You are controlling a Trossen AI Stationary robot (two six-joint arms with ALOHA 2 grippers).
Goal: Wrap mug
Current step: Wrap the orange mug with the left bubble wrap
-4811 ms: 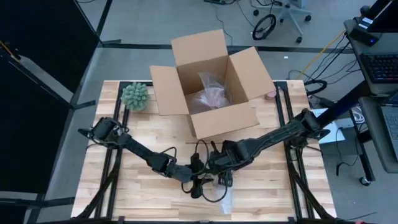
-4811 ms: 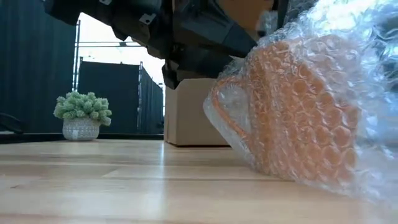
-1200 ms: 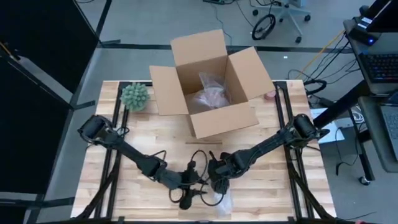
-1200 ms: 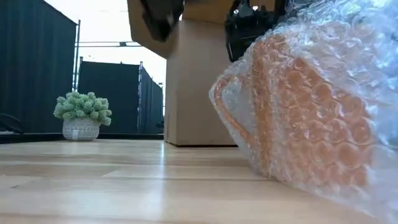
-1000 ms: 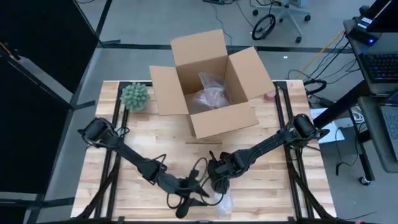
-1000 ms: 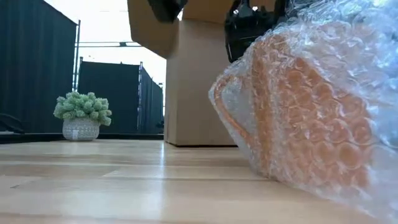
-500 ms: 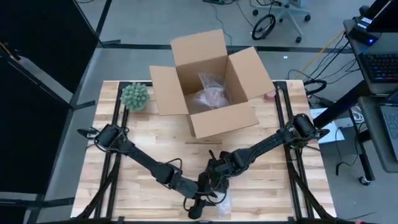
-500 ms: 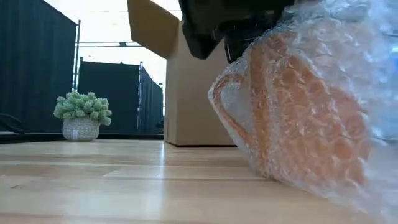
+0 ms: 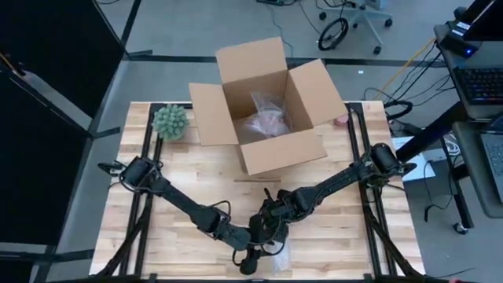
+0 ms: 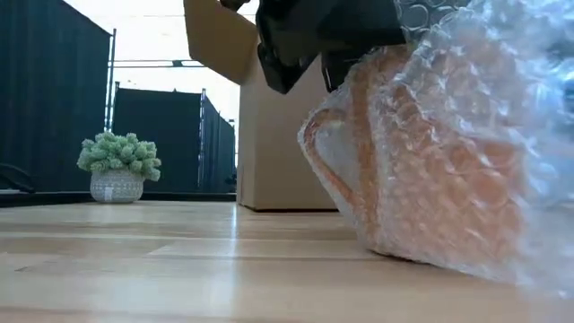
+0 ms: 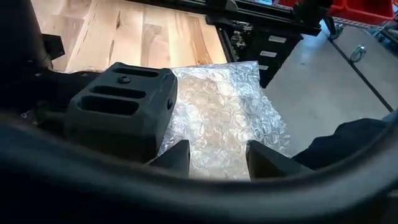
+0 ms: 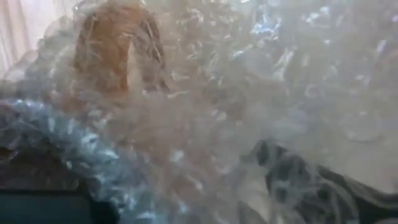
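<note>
Well on the near side of the cardboard box [image 9: 263, 110], the bubble-wrapped mug [image 10: 430, 170] lies beneath both grippers; the left gripper [image 11: 212, 163] hangs spread over loose wrap, the right gripper's [image 9: 271, 222] grip unreadable.

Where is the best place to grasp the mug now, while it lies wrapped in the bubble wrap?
Probably across the mug body, from above. It lies tilted on the table, and the bubble wrap covers the handle, so that loop is hard to pinch.
</note>
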